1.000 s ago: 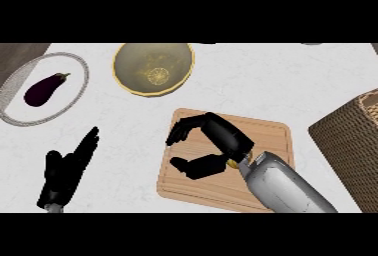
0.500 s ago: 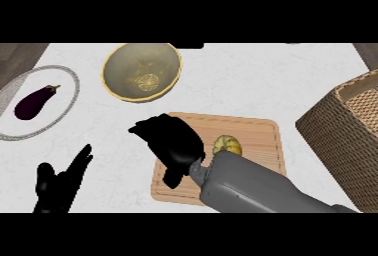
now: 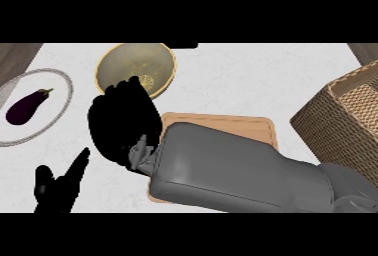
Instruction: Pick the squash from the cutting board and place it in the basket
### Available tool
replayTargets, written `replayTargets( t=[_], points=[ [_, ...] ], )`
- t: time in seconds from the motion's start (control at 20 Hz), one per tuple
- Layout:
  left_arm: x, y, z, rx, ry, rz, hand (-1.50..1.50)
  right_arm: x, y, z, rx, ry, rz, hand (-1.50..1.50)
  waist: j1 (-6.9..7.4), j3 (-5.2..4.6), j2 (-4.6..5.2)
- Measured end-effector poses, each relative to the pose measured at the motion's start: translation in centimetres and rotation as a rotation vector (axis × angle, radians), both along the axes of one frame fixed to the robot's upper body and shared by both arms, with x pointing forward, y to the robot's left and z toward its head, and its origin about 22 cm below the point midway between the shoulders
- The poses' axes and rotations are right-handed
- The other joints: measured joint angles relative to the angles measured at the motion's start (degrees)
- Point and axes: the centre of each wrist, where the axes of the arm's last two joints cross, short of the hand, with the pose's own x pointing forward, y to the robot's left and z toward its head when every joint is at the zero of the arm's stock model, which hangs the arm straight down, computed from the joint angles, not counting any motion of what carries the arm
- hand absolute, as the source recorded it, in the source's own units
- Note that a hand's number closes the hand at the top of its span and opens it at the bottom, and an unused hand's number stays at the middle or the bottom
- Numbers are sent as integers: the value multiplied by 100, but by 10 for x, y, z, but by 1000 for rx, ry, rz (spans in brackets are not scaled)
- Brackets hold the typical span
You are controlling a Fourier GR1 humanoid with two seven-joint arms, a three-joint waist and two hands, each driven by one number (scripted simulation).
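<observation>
Right hand [image 3: 124, 125], grip unreadable, is seen at the cutting board [image 3: 221, 123]'s nine o'clock; hidden squash could be missed, basket [image 3: 347, 117] at three.

Pretty clearly a kitchen. The desk [image 3: 244, 75] has that pale, marbled stone look you get on a home countertop, and everything sitting on it is food-prep stuff. There's a wooden cutting board [image 3: 221, 125] in the middle, a yellowish bowl [image 3: 140, 62] behind it with something small at its bottom, and a grey-rimmed plate [image 3: 55, 77] on the left with a whole purple eggplant [image 3: 28, 106] lying on it. Over at the right edge sits a woven wicker basket [image 3: 343, 117], the kind people keep produce in. Feels like a home kitchen rather than a restaurant one.
</observation>
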Motion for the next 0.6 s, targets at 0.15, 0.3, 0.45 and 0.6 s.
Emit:
replayTargets(
  t=[0.15, 0.3, 0.45, 0.6],
  points=[
    [-1, 4, 1, 3, 0, 10, 0, 6, 6, 21, -90, 64, 0, -150, -28, -5, 10],
    [-1, 8, 2, 1, 9, 17, 0, 13, 10, 40, -161, 120, 8, -150, -76, -5, 7],
    [-3, 10, 1, 2, -1, 20, 0, 21, 10, 56, -213, 154, 7, -150, -93, 2, 9],
    [-4, 12, 1, 4, 3, 26, 0, 26, 6, 65, -250, 182, 10, -150, -133, 7, 6]
  ],
)
